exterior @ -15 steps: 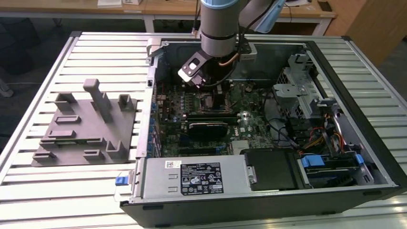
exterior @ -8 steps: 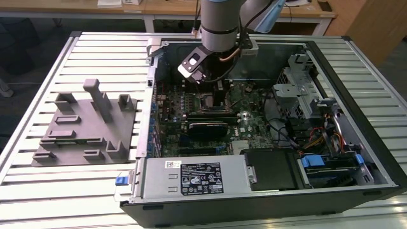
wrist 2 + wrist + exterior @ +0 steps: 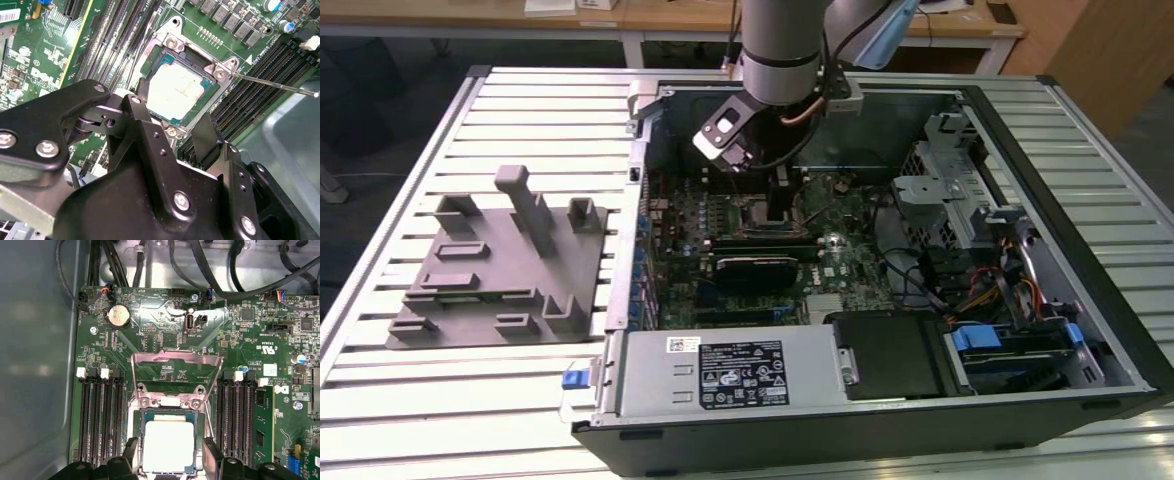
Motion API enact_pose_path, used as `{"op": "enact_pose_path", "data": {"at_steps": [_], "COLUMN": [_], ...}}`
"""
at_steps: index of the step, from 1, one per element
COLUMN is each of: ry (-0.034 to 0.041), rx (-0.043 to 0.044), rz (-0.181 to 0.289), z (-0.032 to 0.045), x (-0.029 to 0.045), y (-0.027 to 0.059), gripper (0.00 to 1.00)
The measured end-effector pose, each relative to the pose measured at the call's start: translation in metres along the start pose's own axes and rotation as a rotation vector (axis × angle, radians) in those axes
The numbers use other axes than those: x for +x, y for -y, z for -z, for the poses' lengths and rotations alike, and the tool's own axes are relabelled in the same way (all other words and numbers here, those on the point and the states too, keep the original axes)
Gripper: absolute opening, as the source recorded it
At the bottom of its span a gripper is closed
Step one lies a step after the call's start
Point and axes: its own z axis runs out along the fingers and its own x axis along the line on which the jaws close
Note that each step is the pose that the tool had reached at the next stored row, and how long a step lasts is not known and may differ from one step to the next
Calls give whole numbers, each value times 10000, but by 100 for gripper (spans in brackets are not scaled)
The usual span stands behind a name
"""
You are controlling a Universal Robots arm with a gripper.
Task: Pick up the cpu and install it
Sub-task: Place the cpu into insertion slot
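Black metal fingers (image 3: 145,125) stand part open with nothing gripped. One sits on each side of the flat square cpu with a pale silvery metal top (image 3: 182,92), seemingly just clear of its edges. That cpu lies flat inside the metal-framed square socket (image 3: 172,42) on the green motherboard (image 3: 165,315), so I judge it already set in place rather than carried. The straddle keeps the fingers square to the chip.

In the first wrist view the silver hinged load plate (image 3: 175,359) stands raised, leaving the socket open from above. The second wrist view adds the thin wire lever (image 3: 272,86), swung aside. The exterior view gives the wider layout: the grey arm (image 3: 781,40) reaches down into the open black computer case (image 3: 854,445) on the slatted metal surface (image 3: 454,400). A grey plastic fixture with upright posts (image 3: 494,260) sits well apart, at the exterior view's left.
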Motion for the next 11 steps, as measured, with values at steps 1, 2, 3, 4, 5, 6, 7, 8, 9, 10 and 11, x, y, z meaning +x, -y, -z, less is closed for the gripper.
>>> {"op": "enact_pose_path", "data": {"at_steps": [1, 2, 3, 4, 5, 6, 7, 8, 9, 10, 11], "ry": [-1, -1, -1, 0, 0, 0, 0, 0, -1, 0, 0], "rx": [-1, -1, -1, 0, 0, 0, -1, 0, -1, -1, -1], "rz": [0, 0, 0, 0, 0, 0, 0, 0, 0, 0, 0], "z": [0, 1, 1, 2, 2, 3, 3, 4, 4, 5, 5], "x": [0, 0, 0, 0, 0, 0, 0, 0, 0, 0, 0], "y": [0, 0, 0, 0, 0, 0, 0, 0, 0, 0, 0], "gripper": [62, 62, 60, 54, 54, 48, 42, 42, 36, 30, 30]}}
